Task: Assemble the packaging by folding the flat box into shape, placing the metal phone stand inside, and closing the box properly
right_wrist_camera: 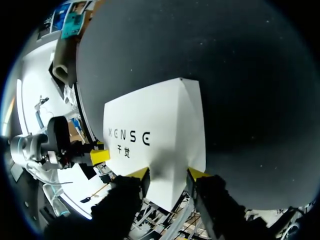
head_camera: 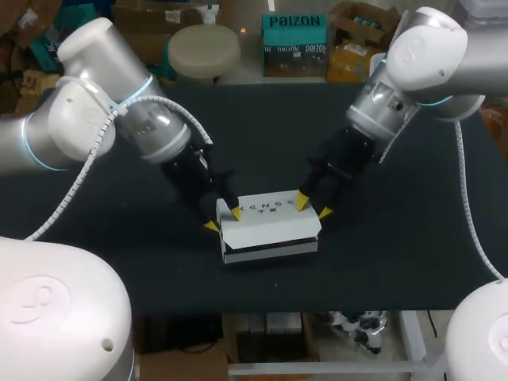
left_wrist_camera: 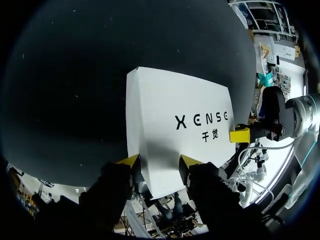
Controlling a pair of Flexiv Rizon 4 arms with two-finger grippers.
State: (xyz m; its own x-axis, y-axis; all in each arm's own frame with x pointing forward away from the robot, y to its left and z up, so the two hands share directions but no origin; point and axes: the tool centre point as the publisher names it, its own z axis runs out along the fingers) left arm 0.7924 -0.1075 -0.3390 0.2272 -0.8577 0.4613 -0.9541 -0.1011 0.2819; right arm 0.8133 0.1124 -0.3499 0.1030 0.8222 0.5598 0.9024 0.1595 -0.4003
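A white box (head_camera: pixel 270 224) with dark print on its lid lies on the black table, near the front edge and in the middle. The lid is down, and a dark gap shows under its front edge. My left gripper (head_camera: pixel 223 220) is open at the box's left end: one yellow tip rests on the lid, the other stands just outside the end wall. My right gripper (head_camera: pixel 313 208) is open in the same way at the right end. In the left wrist view the box (left_wrist_camera: pixel 175 115) runs ahead from the gripper (left_wrist_camera: pixel 159 161). In the right wrist view the box (right_wrist_camera: pixel 160 125) likewise extends ahead of the gripper (right_wrist_camera: pixel 169 173). No metal phone stand is in sight.
The black table top (head_camera: pixel 397 262) spreads bare on all sides of the box. Both arms slant in from the back corners and reach the two ends of the box. The table's front edge (head_camera: pixel 270 311) lies close below the box.
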